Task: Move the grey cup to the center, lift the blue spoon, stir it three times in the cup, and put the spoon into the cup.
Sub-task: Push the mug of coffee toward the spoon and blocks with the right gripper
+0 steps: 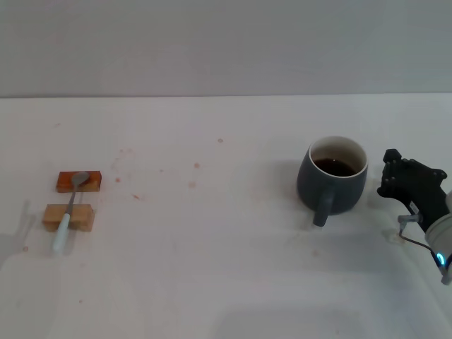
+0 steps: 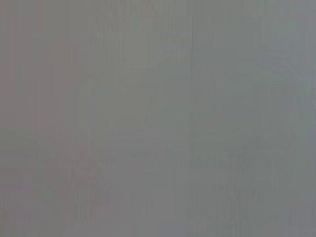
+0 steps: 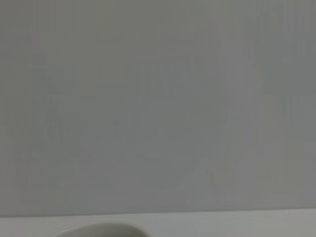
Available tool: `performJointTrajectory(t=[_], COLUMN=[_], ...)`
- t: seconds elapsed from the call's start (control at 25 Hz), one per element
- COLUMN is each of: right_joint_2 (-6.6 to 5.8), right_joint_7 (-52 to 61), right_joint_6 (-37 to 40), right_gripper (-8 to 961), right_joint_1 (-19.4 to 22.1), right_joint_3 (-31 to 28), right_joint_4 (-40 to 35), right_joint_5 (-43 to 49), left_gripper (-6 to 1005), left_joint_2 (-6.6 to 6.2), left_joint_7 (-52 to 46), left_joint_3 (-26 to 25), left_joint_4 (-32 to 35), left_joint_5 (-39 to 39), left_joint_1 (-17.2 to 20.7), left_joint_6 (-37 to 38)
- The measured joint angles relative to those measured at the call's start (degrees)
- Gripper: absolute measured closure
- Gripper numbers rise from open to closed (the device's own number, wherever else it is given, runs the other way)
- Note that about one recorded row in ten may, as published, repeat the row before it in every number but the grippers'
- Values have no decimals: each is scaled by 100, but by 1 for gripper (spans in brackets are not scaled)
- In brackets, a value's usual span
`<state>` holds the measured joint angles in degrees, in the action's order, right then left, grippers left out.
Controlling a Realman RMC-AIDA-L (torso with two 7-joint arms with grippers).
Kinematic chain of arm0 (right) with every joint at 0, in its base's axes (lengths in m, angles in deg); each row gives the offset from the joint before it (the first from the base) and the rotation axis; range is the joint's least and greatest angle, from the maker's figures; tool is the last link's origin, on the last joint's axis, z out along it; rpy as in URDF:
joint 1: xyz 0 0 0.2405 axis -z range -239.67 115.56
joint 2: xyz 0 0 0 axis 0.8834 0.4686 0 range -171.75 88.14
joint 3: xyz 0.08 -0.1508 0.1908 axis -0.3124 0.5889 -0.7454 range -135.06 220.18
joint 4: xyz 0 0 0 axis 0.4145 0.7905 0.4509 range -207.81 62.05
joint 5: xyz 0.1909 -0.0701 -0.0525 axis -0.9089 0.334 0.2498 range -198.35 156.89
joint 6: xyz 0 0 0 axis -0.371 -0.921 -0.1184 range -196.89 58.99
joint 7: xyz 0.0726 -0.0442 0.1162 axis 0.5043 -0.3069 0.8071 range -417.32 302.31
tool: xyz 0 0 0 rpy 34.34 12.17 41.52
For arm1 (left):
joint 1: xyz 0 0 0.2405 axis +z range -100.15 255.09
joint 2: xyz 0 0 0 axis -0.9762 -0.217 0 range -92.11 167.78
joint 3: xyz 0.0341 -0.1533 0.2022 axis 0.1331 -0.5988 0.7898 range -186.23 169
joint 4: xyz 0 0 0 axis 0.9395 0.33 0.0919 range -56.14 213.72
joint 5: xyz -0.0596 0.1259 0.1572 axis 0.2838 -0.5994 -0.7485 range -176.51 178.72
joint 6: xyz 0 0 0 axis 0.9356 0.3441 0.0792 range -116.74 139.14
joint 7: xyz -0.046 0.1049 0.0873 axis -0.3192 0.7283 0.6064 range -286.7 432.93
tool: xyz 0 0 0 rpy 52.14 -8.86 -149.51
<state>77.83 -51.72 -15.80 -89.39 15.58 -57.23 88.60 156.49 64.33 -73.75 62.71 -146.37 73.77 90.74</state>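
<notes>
Nearing the grey cup (image 1: 332,176), right gripper (image 1: 395,173) sits just beside its wall; finger state unclear. Risk: a shove slops liquid. Blue spoon (image 1: 68,214) lies well apart across 2 blocks (image 1: 68,217).

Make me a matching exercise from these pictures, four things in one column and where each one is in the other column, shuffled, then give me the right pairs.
Things:
1. grey cup
2. blue spoon
3. orange-brown block
4. right gripper

Places:
A. under the spoon's metal bowl, at the table's left
B. just right of the cup, near the head view's right edge
C. lying across two small blocks, handle end toward the robot
D. right of the table's middle, handle toward the robot, dark liquid inside

Pairs: 1-D, 2-C, 3-A, 4-B
</notes>
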Motion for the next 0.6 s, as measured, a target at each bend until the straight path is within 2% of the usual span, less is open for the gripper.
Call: performJointTrajectory(t=[0.16, 0.6], right_joint_2=[0, 5], right_joint_7=[-1, -2], right_joint_6=[-270, -323], right_gripper=[954, 954], right_joint_1=[-120, -139], right_joint_3=[13, 141], right_joint_4=[43, 313], right_joint_5=[0, 52], left_gripper=[166, 165], left_joint_2=[-1, 0], left_joint_7=[0, 9], left_joint_3=[1, 6], left_joint_4=[10, 15], left_joint_5=[0, -1], left_joint_1=[-16, -25], left_joint_6=[0, 0])
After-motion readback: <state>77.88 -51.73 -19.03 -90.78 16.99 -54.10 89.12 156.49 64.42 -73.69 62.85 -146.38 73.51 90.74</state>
